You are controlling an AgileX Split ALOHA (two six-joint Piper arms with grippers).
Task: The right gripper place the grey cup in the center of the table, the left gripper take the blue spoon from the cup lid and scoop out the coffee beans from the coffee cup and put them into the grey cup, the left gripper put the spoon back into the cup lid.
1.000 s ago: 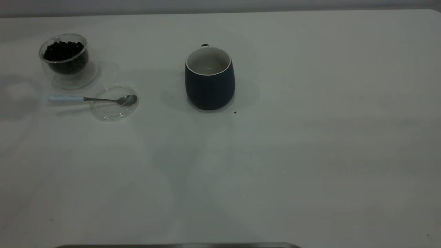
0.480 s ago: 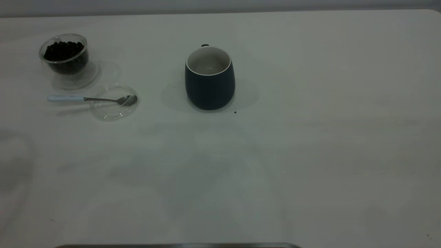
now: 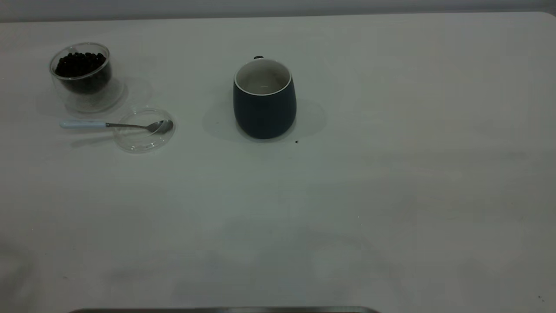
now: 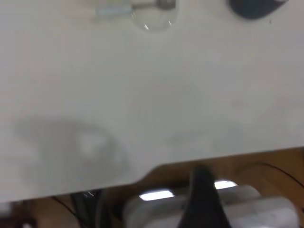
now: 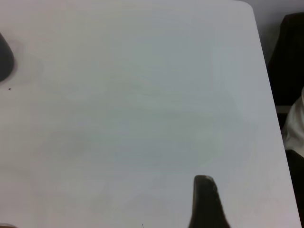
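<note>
The grey cup stands upright near the middle of the table. The coffee cup, filled with coffee beans, stands at the far left. In front of it the blue spoon lies with its bowl in the cup lid and its handle pointing left. Neither gripper shows in the exterior view. In the left wrist view the left gripper is back beyond the table's edge, far from the spoon. The right gripper hovers over bare table, far from the cup.
A small dark speck lies by the grey cup's right foot. A dark strip runs along the front edge. In the left wrist view a pale base and wooden floor lie beyond the table's edge.
The faint shadows on the table have slid toward the front edge and the left one has nearly gone. The cups, lid and spoon have not moved.
</note>
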